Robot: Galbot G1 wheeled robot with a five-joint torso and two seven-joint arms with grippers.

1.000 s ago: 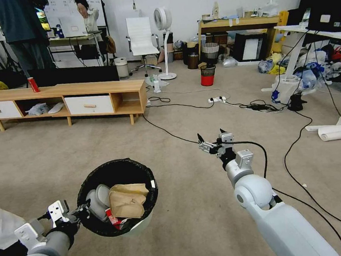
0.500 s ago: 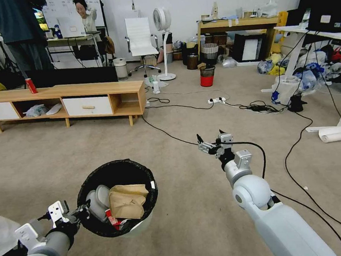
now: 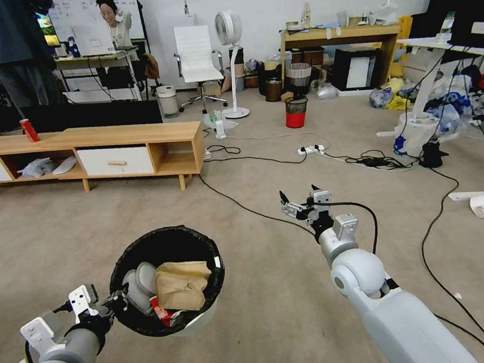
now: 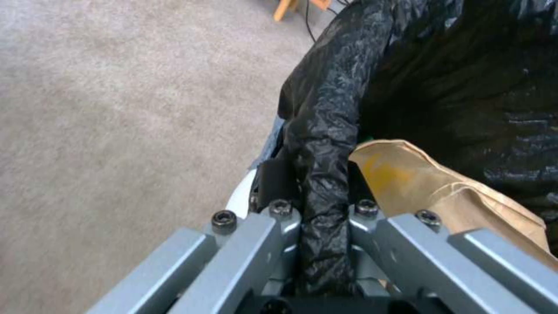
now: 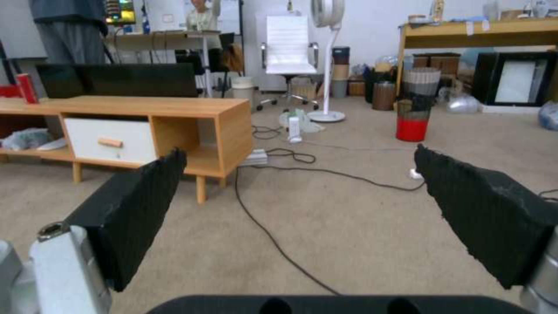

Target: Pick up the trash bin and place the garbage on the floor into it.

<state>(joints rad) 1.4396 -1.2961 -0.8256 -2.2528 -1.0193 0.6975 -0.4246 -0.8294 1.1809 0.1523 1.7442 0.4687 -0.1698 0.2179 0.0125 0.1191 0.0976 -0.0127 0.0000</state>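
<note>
L gripper [image 4: 322,209] is clamped on the bag-lined rim of the trash bin [image 3: 200,320], which is held off the floor [image 3: 266,326] at the robot's lower left. Inside the bin, a crumpled brown paper bag [image 3: 181,288], a red wrapper [image 3: 160,313] and pale items are seen. R gripper [image 3: 300,199] is held out ahead above the carpet w/ pads [image 5: 134,209] spread wide, nothing between them. A black cable [image 3: 244,206] is crossed just beyond. Farther off, a wooden cabinet [image 3: 136,135] w/ a red can [image 3: 28,130], and a red-bottomed mesh bin [image 3: 296,112]. Step judged: searching for leftover litter, bin carried. Next move calls for a litter target to be found; none can be confirmed nearby.
</note>
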